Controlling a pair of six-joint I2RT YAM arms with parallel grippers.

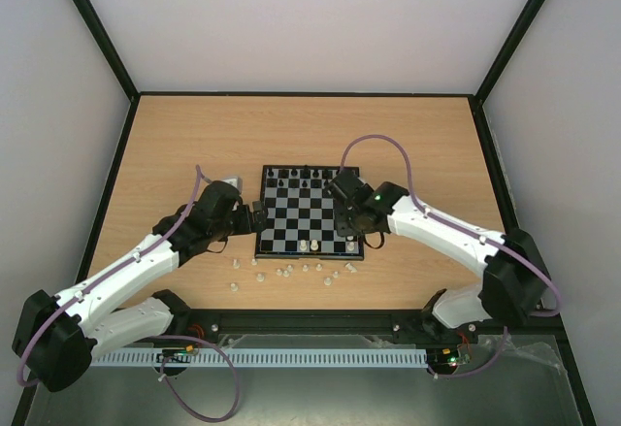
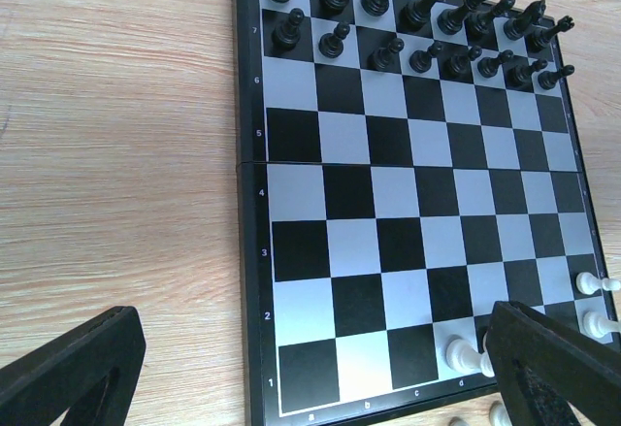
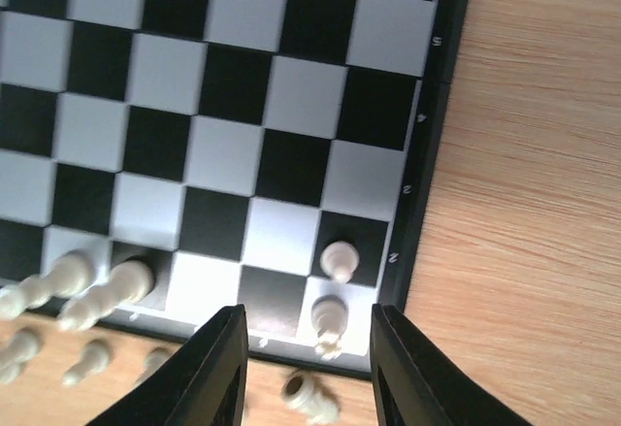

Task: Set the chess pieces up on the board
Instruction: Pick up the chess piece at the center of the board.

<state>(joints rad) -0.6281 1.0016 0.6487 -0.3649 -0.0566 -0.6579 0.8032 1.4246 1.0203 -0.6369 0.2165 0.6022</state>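
Note:
The board (image 1: pixel 291 214) lies mid-table. Black chess pieces (image 2: pixel 417 18) fill its two far rows. On the near right corner square stands a white rook (image 3: pixel 330 321), with a white pawn (image 3: pixel 340 259) on the square ahead of it. Right above the rook hangs my right gripper (image 3: pixel 309 353), open, its fingers (image 3: pixel 209 368) on either side without touching it. Two taller white pieces (image 3: pixel 97 290) stand further along the near row. My left gripper (image 2: pixel 310 377) is wide open and empty at the middle of the board's left edge.
Several loose white pieces (image 1: pixel 291 271) lie scattered on the wooden table (image 1: pixel 175 154) just in front of the board; one (image 3: pixel 310 399) lies on its side right below the rook's corner. Black rails and walls frame the table.

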